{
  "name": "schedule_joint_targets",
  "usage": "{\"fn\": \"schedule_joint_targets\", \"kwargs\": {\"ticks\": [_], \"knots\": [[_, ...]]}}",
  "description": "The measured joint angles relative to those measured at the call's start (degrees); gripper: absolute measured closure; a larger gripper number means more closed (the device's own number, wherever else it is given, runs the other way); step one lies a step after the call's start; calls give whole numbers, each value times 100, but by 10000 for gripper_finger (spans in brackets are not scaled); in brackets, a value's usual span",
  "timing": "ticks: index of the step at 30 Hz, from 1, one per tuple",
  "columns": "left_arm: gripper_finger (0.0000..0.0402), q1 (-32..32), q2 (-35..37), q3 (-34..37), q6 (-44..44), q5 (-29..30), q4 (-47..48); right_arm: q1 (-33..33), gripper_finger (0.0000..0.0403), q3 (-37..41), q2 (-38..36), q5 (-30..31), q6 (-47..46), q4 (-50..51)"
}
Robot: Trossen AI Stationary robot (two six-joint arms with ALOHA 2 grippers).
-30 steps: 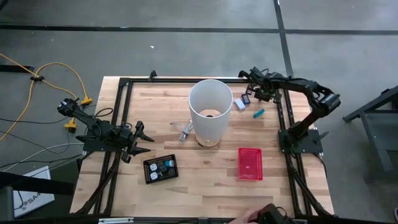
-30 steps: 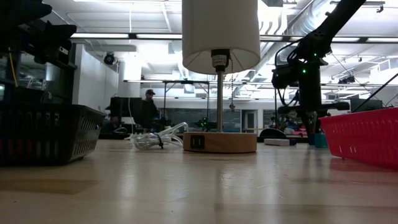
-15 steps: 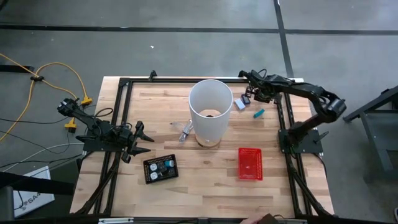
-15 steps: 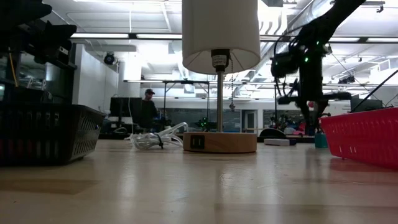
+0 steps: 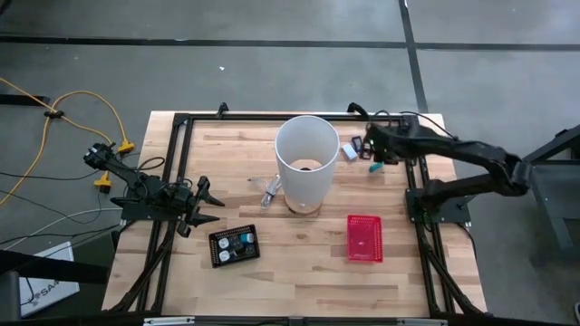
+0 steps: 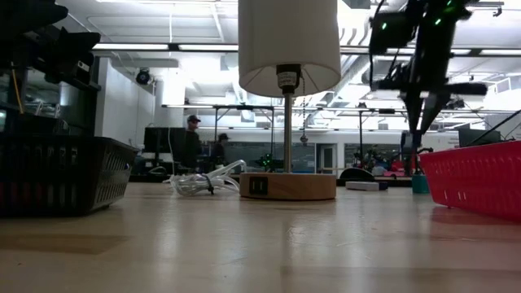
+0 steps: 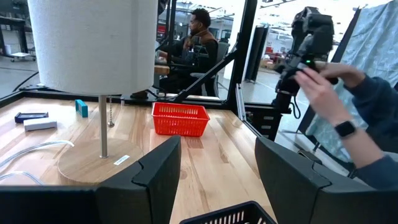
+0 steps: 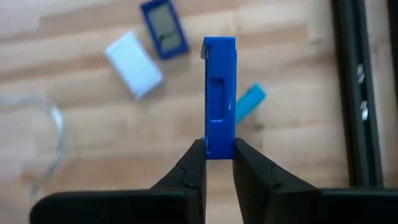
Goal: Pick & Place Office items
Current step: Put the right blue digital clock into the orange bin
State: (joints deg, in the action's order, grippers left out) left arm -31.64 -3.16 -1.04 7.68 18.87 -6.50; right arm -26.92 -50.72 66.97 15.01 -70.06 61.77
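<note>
Between my right fingers a blue stick-shaped piece stands clamped by its lower end, the rest of it jutting straight out ahead of my tips. I grip it by the end, I judge, so most of its length stays free and can go down into a container without my fingers fouling the rim. Below and beyond my hold, on the bare wood, lie the other items: a white block, a dark blue flat piece with a grey window, and a teal bit just behind the stick. They lie apart from one another, which leaves room to come down on each in turn.

From above, my right gripper hangs over that cluster beside the tall white lampshade, and the red mesh basket sits toward the table's front edge, likely where the stick is bound. That overhead picture cannot show the stick in my grip at all; only my wrist camera does. The level view adds height: my pincer is well clear of the table.

My left gripper waits at the far side near the black tray, fingers spread, holding nothing
</note>
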Motion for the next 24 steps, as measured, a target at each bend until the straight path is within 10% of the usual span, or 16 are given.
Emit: {"fn": "schedule_joint_targets", "kwargs": {"ticks": [24], "knots": [[202, 2, 0, 0, -1, -2, 2, 4610, 359, 0, -195, 276, -3593, 142]]}}
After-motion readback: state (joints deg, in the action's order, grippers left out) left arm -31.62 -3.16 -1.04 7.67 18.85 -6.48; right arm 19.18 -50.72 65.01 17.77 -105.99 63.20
